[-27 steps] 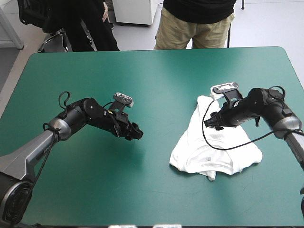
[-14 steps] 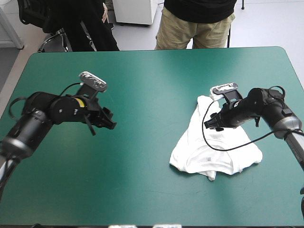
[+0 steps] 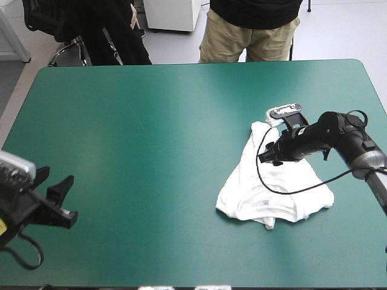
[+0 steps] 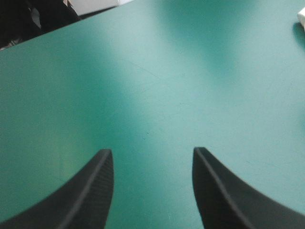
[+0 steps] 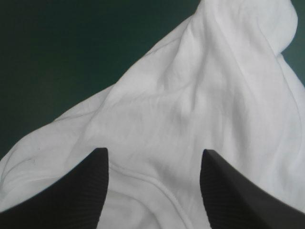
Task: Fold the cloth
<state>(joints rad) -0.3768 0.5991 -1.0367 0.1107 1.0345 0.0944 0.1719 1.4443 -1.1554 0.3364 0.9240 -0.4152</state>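
Observation:
The white T-shirt (image 3: 272, 187) lies as a rumpled, partly folded bundle on the right half of the teal-green table. My right gripper (image 3: 266, 156) hovers over its far part, open, with white cloth (image 5: 190, 109) spread under and ahead of the fingers and nothing between them. My left gripper (image 3: 60, 199) is far off at the table's near left edge, open, with only bare teal-green cover (image 4: 152, 95) in front of it. A small white scrap of the T-shirt (image 4: 301, 18) shows far ahead in the left wrist view.
The table's far edge (image 3: 199, 64) runs along the back, with a person's legs beyond it. Bare cover (image 3: 157, 133) stretches between the two grippers.
My left arm has pulled back from the table's middle to its near left edge. The right gripper has stayed over the T-shirt.

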